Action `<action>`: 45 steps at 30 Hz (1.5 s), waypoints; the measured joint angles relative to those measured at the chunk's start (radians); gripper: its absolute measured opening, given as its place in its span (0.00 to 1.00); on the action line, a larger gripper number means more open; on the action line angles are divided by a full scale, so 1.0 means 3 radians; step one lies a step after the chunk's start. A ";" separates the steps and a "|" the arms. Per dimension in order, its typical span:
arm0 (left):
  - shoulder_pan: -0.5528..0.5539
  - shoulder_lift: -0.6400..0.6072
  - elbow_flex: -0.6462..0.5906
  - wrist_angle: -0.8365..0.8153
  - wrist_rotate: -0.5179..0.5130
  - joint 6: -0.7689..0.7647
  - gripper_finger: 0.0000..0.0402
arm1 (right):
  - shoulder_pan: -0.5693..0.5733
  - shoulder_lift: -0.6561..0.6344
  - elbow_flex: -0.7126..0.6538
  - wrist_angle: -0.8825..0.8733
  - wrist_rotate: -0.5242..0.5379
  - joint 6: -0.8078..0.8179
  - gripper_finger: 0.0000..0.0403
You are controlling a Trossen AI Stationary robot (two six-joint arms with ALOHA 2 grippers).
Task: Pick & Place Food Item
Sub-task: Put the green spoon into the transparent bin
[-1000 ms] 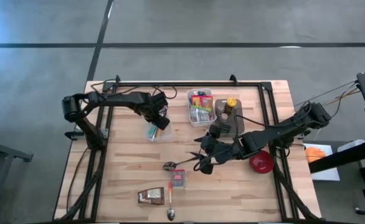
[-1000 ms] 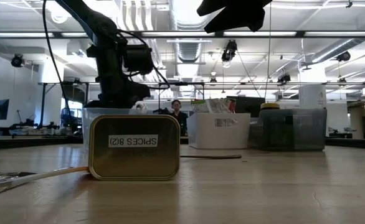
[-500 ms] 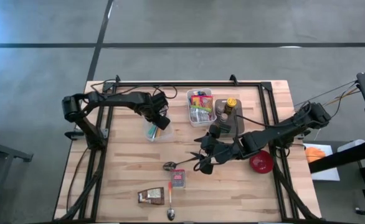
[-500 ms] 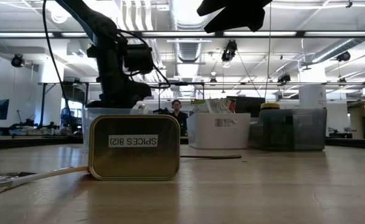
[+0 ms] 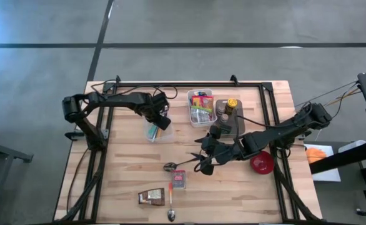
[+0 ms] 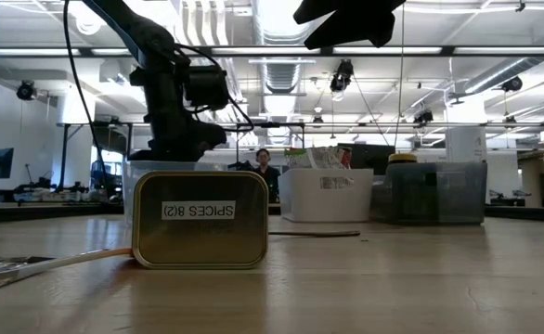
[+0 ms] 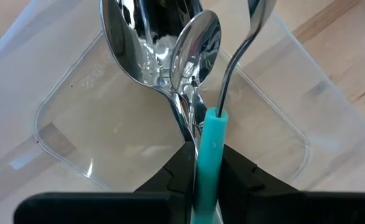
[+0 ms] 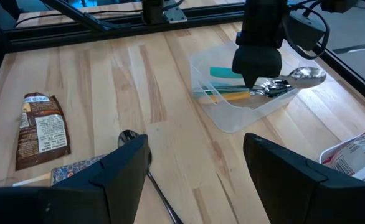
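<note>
- The left gripper [image 5: 160,122] hangs over the clear plastic bin of cutlery [image 5: 153,132], which serves as the landmark here; in the left wrist view its fingers are nearly closed on the teal-handled metal spoon [image 7: 208,155], whose head points away from the fingers among two other shiny steel spoons [image 7: 164,50].
- In my judgement the step in hand is letting that spoon go into the bin: ease the fingers apart slowly and keep the wrist level so the handle slides down rather than tipping over the bin wall, then lift straight up clear of the rim.
- The right gripper [image 5: 203,159] waits to the right of the bin and nearer the front edge of the wooden slatted table [image 5: 127,169], its fingers standing well apart and holding nothing.
- The likely food items lie farther towards the front edge than the bin: a brown foil snack packet [image 5: 152,197] and a small rectangular tin labelled SPICES [image 6: 200,219], both untouched.
- Against the earlier frames, both arms and every item sit in the same places; the left fingers look a touch looser, nothing more.
</note>
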 joint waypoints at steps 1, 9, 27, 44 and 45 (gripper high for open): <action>0.0000 0.0000 0.0000 0.0000 -0.0001 -0.0008 0.15 | 0.0000 0.0000 0.0000 0.0000 0.0000 0.0000 0.65; 0.0000 -0.0001 -0.0046 0.0189 -0.0015 -0.0119 0.13 | 0.0000 0.0000 0.0000 0.0000 -0.0015 0.0000 0.65; -0.0126 -0.0170 -0.0127 0.0384 -0.0175 -0.0257 0.06 | 0.0021 0.0000 -0.0010 -0.0004 -0.0015 -0.0013 0.65; -0.0278 -0.0469 -0.0342 0.0070 -0.0165 -0.0813 0.06 | 0.0022 0.0000 -0.0011 -0.0019 -0.0014 0.0017 0.65; -0.0276 -0.0469 -0.0357 0.0076 -0.0165 -0.0821 0.06 | 0.0022 0.0000 -0.0011 -0.0020 -0.0014 0.0026 0.65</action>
